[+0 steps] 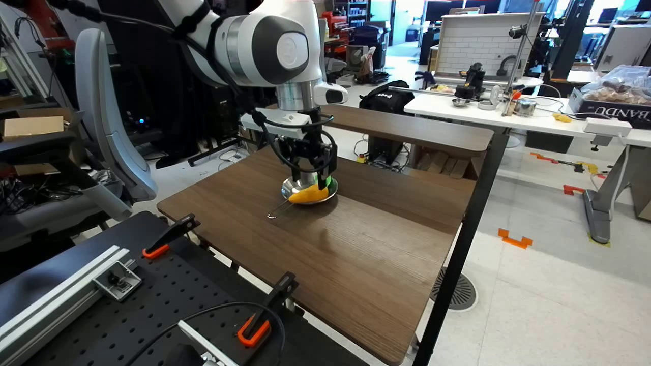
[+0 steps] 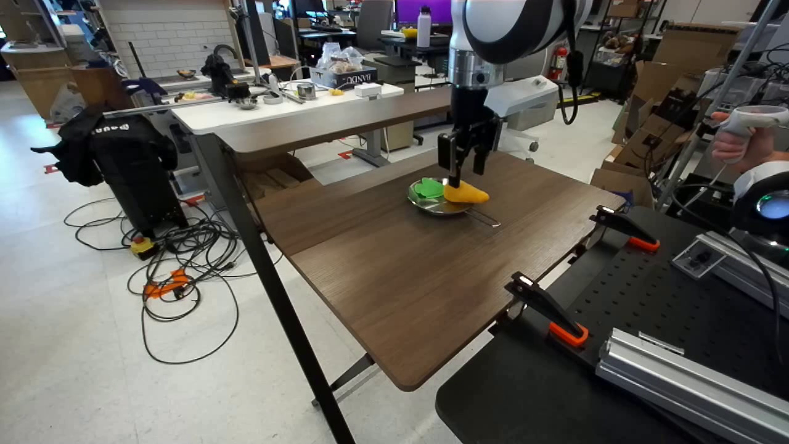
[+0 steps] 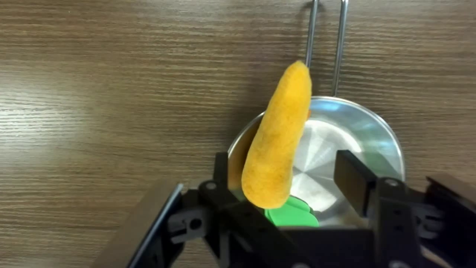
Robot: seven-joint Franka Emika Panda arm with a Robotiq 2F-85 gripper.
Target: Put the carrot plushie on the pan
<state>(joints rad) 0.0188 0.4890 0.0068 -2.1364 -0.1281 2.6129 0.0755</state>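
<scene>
The orange carrot plushie (image 1: 308,194) lies on the shiny silver pan (image 1: 290,188) in both exterior views (image 2: 466,193) (image 2: 441,209). In the wrist view, the carrot (image 3: 277,137) lies along the pan's (image 3: 321,139) left side, its narrow end past the rim by the two-wire handle (image 3: 340,48). Its green leafy tip (image 3: 292,214) is inside the pan, partly hidden by my gripper. My gripper (image 3: 284,163) is open, low over the pan. Its fingers stand apart on both sides of the carrot's thick end, with a clear gap only on the right side in the wrist view.
The pan stands on a brown wooden table (image 1: 356,254) with a raised shelf (image 1: 407,127) at its back. Black clamps with orange handles (image 1: 262,315) (image 1: 163,241) grip the edge of a black perforated board (image 1: 168,305). A hand holding a white controller (image 2: 749,132) is at the side.
</scene>
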